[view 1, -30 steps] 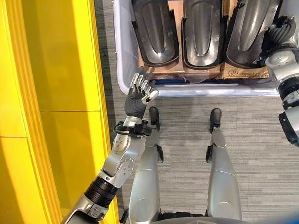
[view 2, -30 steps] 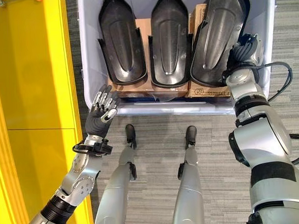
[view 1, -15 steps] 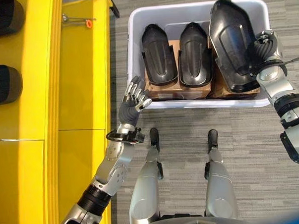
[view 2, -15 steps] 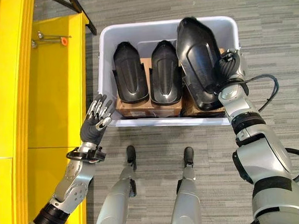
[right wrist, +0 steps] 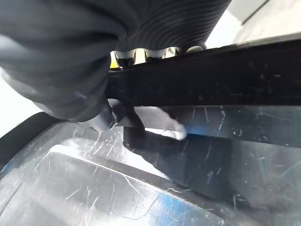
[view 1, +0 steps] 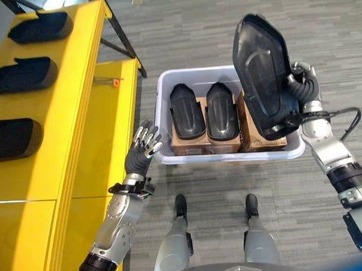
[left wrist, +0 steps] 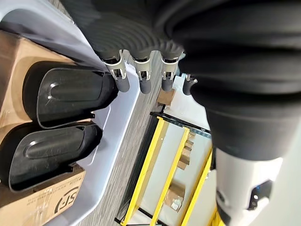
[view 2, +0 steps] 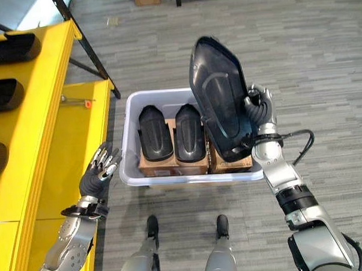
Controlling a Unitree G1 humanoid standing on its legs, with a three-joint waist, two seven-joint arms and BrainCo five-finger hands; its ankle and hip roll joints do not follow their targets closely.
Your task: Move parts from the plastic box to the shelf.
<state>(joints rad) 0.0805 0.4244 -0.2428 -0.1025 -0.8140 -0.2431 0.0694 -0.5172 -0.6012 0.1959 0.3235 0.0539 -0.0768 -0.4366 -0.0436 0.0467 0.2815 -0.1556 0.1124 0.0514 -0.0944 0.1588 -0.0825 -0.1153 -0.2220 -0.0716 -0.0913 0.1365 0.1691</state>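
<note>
Left robot hand (view 1: 142,152) spread; right robot hand (view 1: 305,94) clenched.

The raised part (view 1: 263,72) is glossy black, as are the two parts (view 1: 205,110) in the box (view 1: 162,94). The box is pale lilac-grey, the cartons (view 1: 205,144) brown, the shelf (view 1: 78,116) bright yellow. The floor (view 1: 321,39) is grey with stripes.

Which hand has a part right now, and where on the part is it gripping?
The right hand holds one large black part, lifted above the plastic box, gripping its side edge near the lower end. The left hand is open and holds nothing.
</note>
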